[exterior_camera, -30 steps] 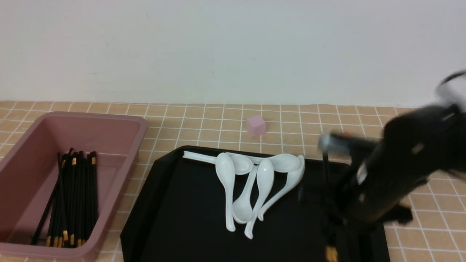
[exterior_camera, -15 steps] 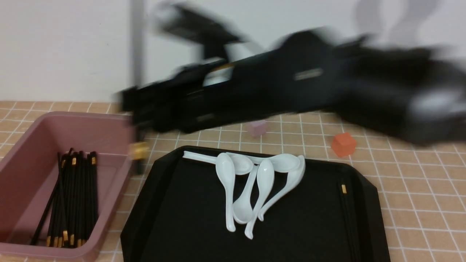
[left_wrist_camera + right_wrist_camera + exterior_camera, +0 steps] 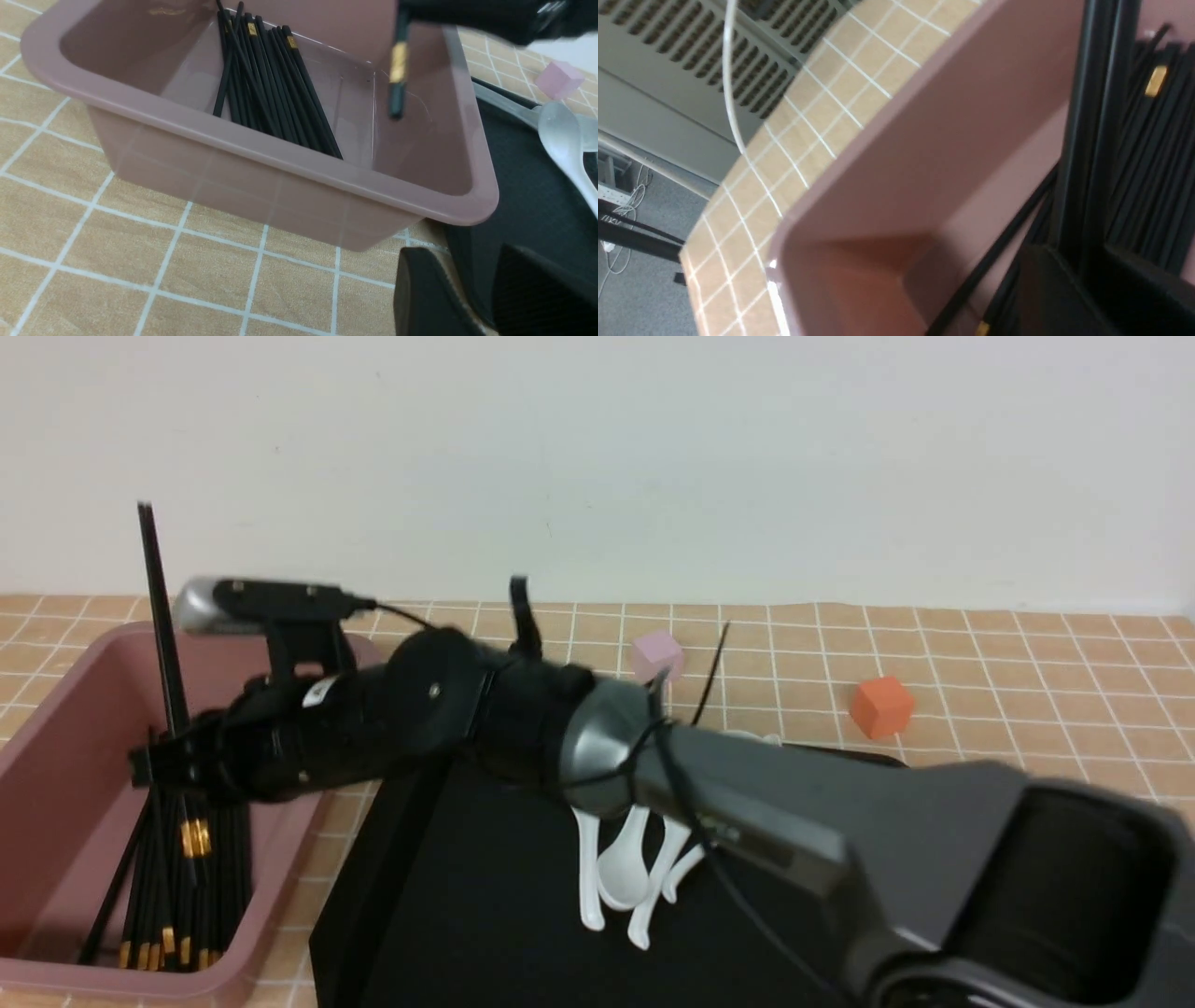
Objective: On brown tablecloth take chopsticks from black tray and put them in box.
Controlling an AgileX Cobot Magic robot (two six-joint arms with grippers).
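You're at the drop step: your right gripper (image 3: pixel 157 768), clamped on upright chopsticks (image 3: pixel 160 616), hangs over the box (image 3: pixel 65 709) at the worktop's left edge, so the next move calls for lowering them, tilting them flat and releasing.

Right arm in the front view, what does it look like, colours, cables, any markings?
The right arm is a boxy dark grey link ending in a silver-grey collar, then black segments carrying a small white label. A silver-grey camera module sits on a black bracket, with a black cable. Thin black cable ties stick up near the collar. Its end effector is black.
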